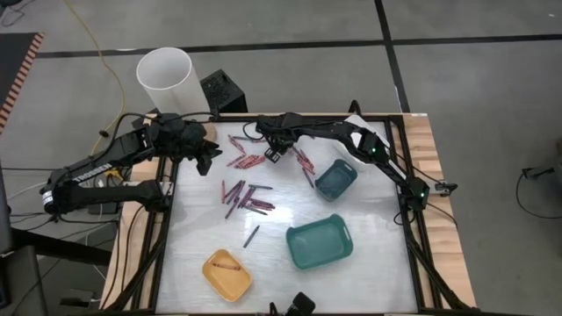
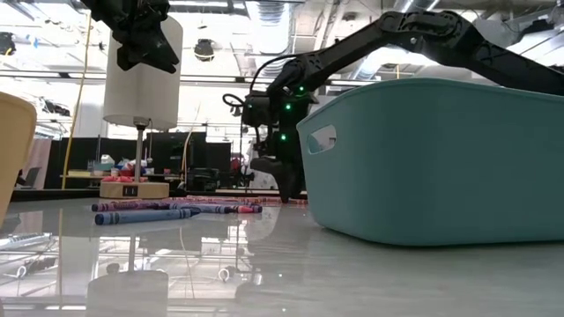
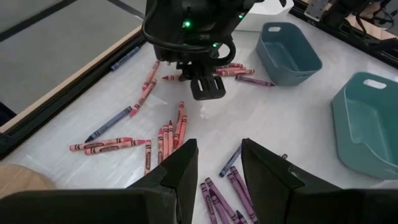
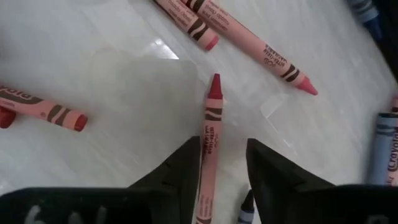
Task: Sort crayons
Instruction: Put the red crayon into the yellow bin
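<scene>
I had my right gripper (image 4: pixel 224 163) down at the far side of the white table (image 1: pixel 369 281), fingers parted, with a red crayon (image 4: pixel 210 142) lying between the 2 tips. From my wrist I could not tell whether the pads touched it or merely straddled it. That crayon was a short, thin stick in a red paper wrapper with dark bands and small print, its bare tip pointing away from my fingers. Just beside it lay more pink-red crayons (image 4: pixel 249 38) of the same build, and a blue-grey one (image 4: pixel 382 149) at the edge of the view.

From above, the crayons (image 1: pixel 246 195) were scattered loose over the far and middle part of the table: a red and pink cluster by my right gripper (image 1: pixel 274 154), a purple and dark fan nearer the middle, and 1 dark stick (image 1: pixel 251 235) alone toward the near side. The yellow tray (image 1: pixel 237 283) held what looked like 1 reddish crayon. 2 teal trays sat to the right, the small teal tray (image 1: pixel 337 179) near my right arm and the large teal tray (image 1: pixel 327 249) closer to the near edge.

My left gripper (image 3: pixel 217 163) hovered above the table's far left, fingers spread and holding nothing.
</scene>
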### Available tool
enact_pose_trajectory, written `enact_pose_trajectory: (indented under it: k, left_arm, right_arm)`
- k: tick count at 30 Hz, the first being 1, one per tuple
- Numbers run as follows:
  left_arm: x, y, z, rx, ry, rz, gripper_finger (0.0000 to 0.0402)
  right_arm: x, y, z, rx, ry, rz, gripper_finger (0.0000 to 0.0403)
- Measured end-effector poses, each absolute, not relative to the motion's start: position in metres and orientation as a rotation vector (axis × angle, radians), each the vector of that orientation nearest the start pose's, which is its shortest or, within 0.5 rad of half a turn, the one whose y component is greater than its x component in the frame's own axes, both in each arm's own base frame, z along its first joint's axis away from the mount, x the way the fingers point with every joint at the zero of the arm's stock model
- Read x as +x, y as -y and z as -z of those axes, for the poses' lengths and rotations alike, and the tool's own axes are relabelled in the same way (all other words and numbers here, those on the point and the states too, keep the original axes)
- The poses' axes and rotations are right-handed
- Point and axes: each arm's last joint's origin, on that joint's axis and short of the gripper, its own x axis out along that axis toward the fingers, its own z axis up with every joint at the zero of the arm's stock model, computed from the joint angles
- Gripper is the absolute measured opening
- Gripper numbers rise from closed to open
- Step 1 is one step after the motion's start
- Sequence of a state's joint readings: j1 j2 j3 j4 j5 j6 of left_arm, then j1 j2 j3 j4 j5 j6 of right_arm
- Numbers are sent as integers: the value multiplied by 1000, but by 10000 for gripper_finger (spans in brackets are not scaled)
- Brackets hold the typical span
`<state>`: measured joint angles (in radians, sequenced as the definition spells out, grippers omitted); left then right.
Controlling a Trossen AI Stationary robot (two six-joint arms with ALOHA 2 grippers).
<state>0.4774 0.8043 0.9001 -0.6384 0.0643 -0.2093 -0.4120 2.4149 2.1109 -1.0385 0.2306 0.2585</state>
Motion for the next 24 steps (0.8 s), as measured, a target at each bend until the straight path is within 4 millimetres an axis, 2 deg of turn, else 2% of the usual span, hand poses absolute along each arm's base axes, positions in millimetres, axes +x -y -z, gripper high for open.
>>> enact_pose_trajectory:
  k: [12,18,24]
  left_arm:
    - [141,-71,-327,-348,-484,-458,112]
    - [141,-71,-327,-339,-485,-456,112]
    - [141,-71,-327,-330,-487,-454,112]
  right_arm:
    - [436,209,-168,374,-1358,706,9]
    - [437,208,-171,339,-1363,673,4]
    - [449,197,-183,275,-1341,630,2]
